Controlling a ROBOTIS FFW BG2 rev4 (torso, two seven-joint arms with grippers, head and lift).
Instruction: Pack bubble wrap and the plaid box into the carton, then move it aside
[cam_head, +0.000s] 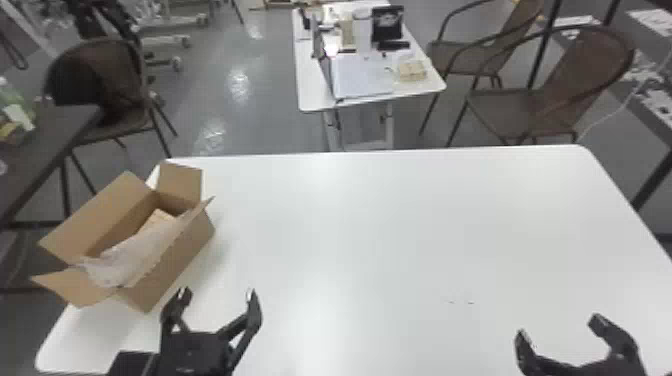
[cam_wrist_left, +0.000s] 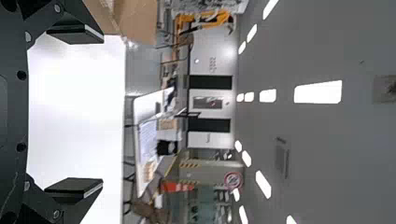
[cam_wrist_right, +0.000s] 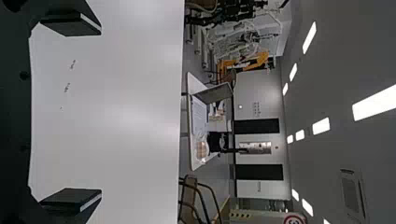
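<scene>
side table (cam_head: 50, 145): dark, well left of left gripper (cam_head: 218, 295), farther out
left chair (cam_head: 120, 120): brown, beyond left gripper and to its left, by side table
carton (cam_head: 175, 265): on table (cam_head: 380, 225), just beside left gripper, on its left and reaching farther out; top open, flaps (cam_head: 82, 287) spread, some out past table edge
wrap (cam_head: 137, 250): in carton, left of left gripper, bunched up along the near wall and up to its rim
box (cam_head: 159, 217): light tan part seen inside carton, past wrap; plaid can't be made out
left gripper: over near left part of table, fingers wide apart, white tabletop between them
back table (cam_head: 317, 100): white, far beyond both grippers, between them sideways, loaded with stuff
marks (cam_head: 460, 302): small dark ones on table, left of right gripper (cam_head: 559, 330)
right gripper: over near right part of table, fingers wide too
right chairs (cam_head: 505, 112): two, brown, far beyond right gripper
</scene>
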